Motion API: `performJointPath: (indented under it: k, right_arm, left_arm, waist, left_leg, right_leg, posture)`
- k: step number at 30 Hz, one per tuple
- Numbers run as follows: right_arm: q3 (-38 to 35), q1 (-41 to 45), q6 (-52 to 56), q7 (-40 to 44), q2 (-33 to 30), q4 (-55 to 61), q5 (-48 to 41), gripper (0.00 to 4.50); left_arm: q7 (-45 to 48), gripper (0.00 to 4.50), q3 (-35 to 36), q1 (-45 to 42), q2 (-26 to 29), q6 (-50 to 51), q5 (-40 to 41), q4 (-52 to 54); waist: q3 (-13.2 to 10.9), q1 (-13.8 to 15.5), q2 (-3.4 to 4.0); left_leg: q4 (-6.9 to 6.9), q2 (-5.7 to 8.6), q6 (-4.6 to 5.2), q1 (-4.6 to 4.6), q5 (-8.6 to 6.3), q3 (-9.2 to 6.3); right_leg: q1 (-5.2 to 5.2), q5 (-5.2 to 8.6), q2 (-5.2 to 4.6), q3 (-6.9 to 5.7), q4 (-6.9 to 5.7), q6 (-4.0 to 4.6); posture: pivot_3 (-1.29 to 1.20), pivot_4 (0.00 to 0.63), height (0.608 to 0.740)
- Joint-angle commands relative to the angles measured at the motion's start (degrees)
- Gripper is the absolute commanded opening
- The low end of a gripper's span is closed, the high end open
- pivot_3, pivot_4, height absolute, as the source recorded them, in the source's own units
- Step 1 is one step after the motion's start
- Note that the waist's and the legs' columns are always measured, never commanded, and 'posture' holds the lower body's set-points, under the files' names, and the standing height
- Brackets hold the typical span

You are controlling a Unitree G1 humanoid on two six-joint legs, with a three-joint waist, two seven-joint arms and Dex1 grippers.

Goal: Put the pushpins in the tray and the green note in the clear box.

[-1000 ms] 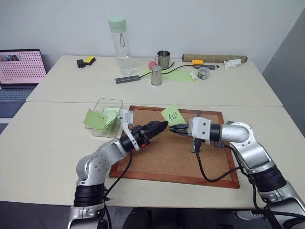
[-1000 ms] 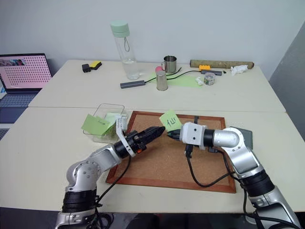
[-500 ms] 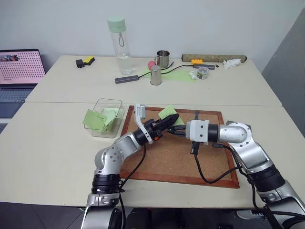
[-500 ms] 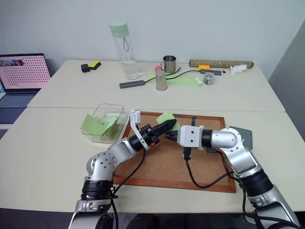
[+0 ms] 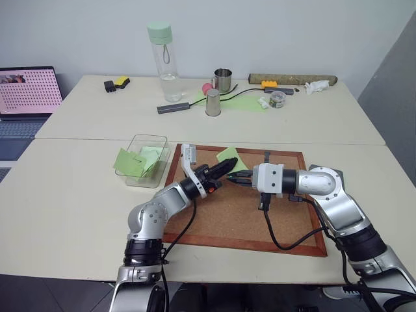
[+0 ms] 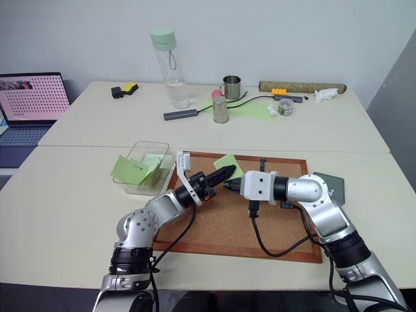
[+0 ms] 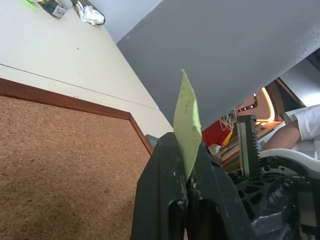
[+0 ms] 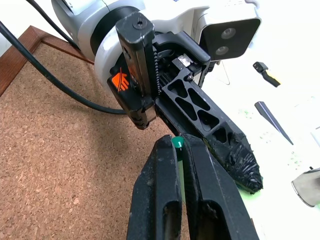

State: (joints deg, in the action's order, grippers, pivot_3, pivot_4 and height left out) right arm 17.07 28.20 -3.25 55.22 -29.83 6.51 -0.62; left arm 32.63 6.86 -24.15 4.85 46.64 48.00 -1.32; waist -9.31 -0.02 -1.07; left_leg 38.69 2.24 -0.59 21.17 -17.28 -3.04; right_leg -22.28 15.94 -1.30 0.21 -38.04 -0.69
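Two claws meet above the cork board (image 5: 221, 214). We find the left claw (image 5: 229, 163) clamped on an edge of the green note (image 5: 230, 158), while the right claw (image 5: 235, 180) is pinched on a green-headed pushpin (image 8: 177, 143), apparently to draw pin from paper. Beyond, left, the clear box (image 5: 158, 140) holds other green slips on the bench (image 5: 65, 188). The tray (image 6: 333, 186) sits at the board's left edge.

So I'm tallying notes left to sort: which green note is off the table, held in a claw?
The green note over the cork board, pinched upright in the left claw. The other green notes lie in the clear box.
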Motion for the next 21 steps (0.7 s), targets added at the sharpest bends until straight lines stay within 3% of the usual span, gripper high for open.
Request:
performJointPath:
  k: [1, 13, 18, 21]
  right_arm:
    - [-1.1, 1.3, 0.0, -0.3, 0.8, 2.6, -1.8, 0.0]
    - [-7.9, -0.2, 14.1, -2.6, 1.0, 10.8, -12.6, 0.0]
    - [-18.0, -4.4, 24.4, -6.0, -5.6, 11.5, -15.1, 0.0]
    - [-24.6, -8.7, 28.0, -7.4, -10.6, 8.6, -15.2, 0.0]
  left_arm:
    - [-0.3, 0.05, -0.5, 0.0, -0.4, -1.6, -1.1, 0.5]
    - [-1.6, 0.05, -0.6, -0.1, -1.6, -4.0, -3.7, -1.6]
    - [-1.4, 0.05, -1.0, 1.0, -0.5, -4.3, -4.2, 1.4]
    - [-1.3, 0.05, -4.0, 2.5, 1.6, -7.1, -8.6, 4.9]
  waist:
    - [0.0, 0.0, 0.0]
    - [0.0, 0.0, 0.0]
    - [0.0, 0.4, 0.0]
    - [0.0, 0.9, 0.0]
  left_leg:
    - [0.0, 0.0, 0.0, 0.0, 0.0, 0.0]
    - [0.0, 0.0, 0.01, 0.02, 0.0, -0.03]
    - [0.01, 0.0, 0.02, 0.08, -0.02, -0.04]
    - [0.03, 0.02, 0.05, 0.22, -0.03, -0.08]
  right_leg:
    - [0.0, 0.0, 0.0, 0.0, 0.0, 0.0]
    - [0.0, 0.0, 0.0, -0.01, 0.02, 0.0]
    - [-0.01, 0.0, -0.01, -0.02, 0.05, 0.0]
    - [-0.04, -0.01, -0.03, -0.07, 0.12, -0.01]
  posture:
    - [0.0, 0.15, 0.74]
    - [0.0, 0.15, 0.74]
    - [0.0, 0.15, 0.74]
    - [0.0, 0.15, 0.74]
